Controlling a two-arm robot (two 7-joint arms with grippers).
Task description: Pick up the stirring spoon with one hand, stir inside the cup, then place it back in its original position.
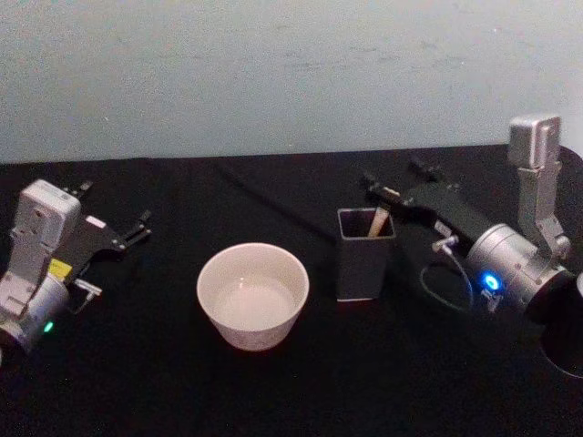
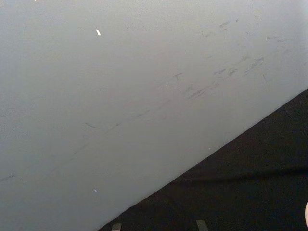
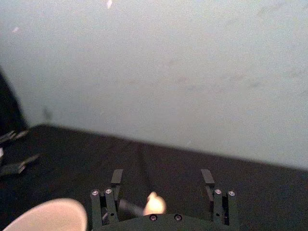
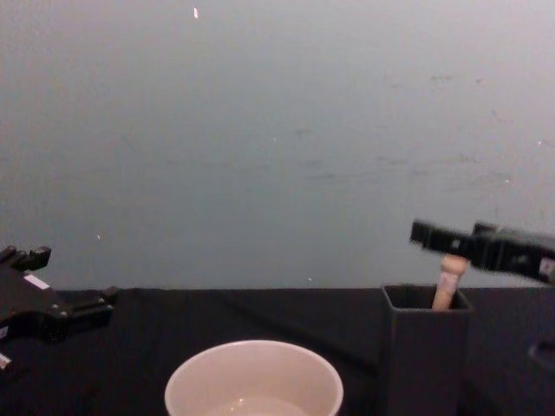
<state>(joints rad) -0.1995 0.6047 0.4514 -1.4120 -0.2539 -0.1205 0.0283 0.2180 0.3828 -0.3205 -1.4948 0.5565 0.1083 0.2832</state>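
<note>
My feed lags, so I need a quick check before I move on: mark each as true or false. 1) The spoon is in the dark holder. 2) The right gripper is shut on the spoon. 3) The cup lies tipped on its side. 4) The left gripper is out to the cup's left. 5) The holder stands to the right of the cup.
1) True: the stirring spoon stands in the dark holder.
2) False: the right gripper is open, its fingers on either side of the spoon's top.
3) False: the cup stands upright.
4) True: the left gripper is there, apart from the cup.
5) True.
</note>
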